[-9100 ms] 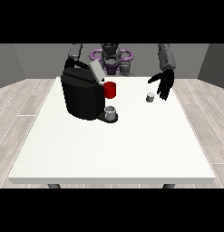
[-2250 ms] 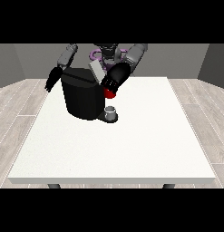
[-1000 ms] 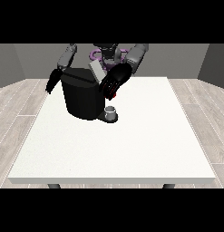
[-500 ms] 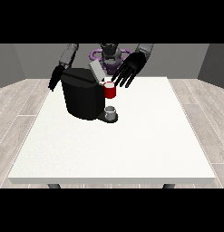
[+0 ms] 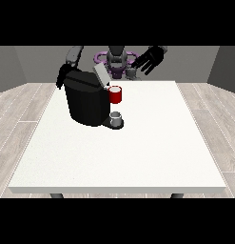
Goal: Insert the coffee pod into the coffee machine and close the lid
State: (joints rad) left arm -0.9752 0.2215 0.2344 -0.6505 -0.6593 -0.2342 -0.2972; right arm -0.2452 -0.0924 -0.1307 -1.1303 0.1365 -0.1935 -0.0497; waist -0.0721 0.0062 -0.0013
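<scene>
The black coffee machine (image 5: 88, 102) stands on the white table (image 5: 152, 143) at the far left. Its grey lid (image 5: 101, 75) is tilted up, open. A red part (image 5: 115, 95) juts from its front, over a small grey cup (image 5: 117, 119) on the drip tray. The hand at the view's right (image 5: 150, 58) hangs in the air above the table's far edge, fingers spread, holding nothing. Just below it a small grey thing (image 5: 132, 72) shows near the robot's torso; I cannot tell whether it is the pod. The hand at the view's left (image 5: 62, 76) is against the machine's back left corner.
The robot's torso (image 5: 116, 59) with a purple ring stands behind the far edge. The table's bare white top stretches to the front and right of the machine.
The hand at the view's right has lifted off the machine's top front and swung up and right, its fingers now spread. The pod no longer stands on the table's right side.
</scene>
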